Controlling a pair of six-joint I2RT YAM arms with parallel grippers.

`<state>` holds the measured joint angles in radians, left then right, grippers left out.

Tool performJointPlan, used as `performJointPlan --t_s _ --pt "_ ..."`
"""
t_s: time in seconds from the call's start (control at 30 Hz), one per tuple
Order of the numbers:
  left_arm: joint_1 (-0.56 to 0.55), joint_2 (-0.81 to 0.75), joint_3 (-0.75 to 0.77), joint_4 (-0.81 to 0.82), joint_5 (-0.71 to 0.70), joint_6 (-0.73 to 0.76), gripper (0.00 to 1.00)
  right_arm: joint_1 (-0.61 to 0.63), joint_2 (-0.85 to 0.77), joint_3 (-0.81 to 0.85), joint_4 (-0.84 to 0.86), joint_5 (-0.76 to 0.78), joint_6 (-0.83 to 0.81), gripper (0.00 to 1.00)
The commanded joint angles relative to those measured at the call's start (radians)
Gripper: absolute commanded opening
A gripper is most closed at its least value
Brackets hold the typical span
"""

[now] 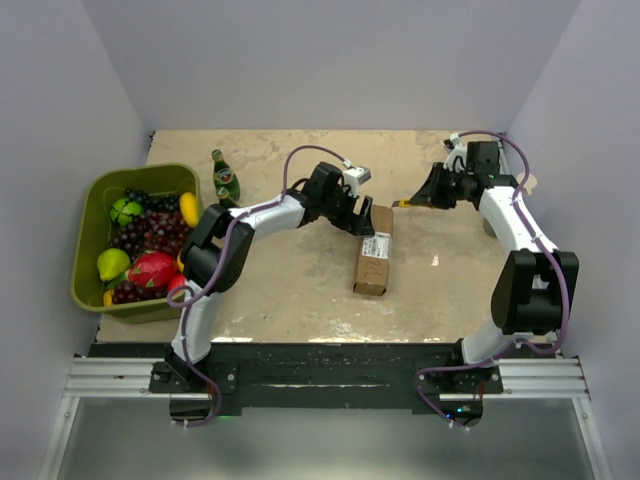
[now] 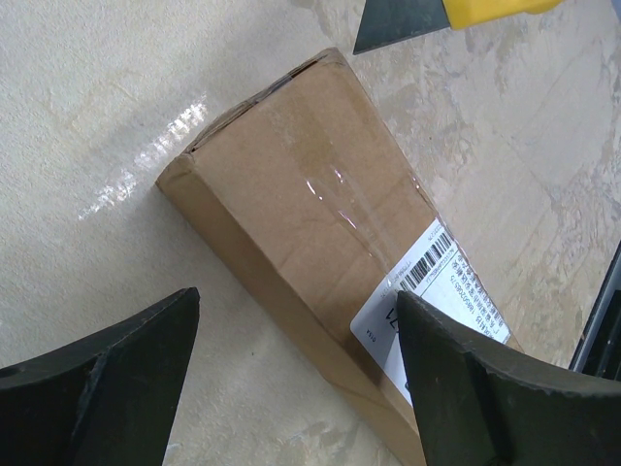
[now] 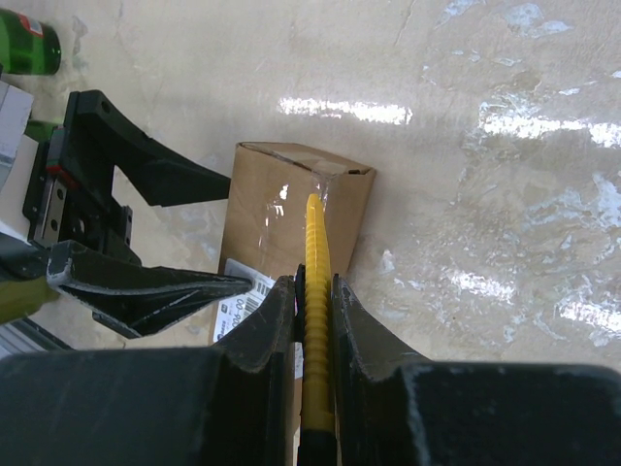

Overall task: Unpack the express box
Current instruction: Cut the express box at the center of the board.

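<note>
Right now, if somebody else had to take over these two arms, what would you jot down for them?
Left claw: open, poised over the box, not gripping it.
Right claw: shut on the yellow knife, which points toward the box's far end but is apart from it.
The box lies flat in the middle of the table, label up, clear tape unbroken.
Done: knife in hand, both arms at the box.
Left: steady the box, slit the tape, open the flaps, take out whatever is inside.
</note>
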<state>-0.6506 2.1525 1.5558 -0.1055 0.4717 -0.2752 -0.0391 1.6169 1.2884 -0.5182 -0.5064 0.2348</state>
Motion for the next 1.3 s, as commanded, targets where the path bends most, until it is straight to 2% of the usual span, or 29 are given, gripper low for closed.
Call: performJointPlan --t_s 0.0,0.93,1.27 --pt "-0.006 0.049 -0.005 -0.034 -0.073 0.025 0.86 0.004 0.0 0.023 0.012 0.02 -0.012 0.0" --pt "-0.006 0.06 0.0 -0.03 -0.065 0.018 0.87 0.01 0.021 -0.012 -0.005 -0.029 -0.025 0.0" --pt "-0.006 0.066 0.007 -0.026 -0.064 0.018 0.87 0.015 0.0 -0.049 -0.068 -0.043 -0.043 0.0"
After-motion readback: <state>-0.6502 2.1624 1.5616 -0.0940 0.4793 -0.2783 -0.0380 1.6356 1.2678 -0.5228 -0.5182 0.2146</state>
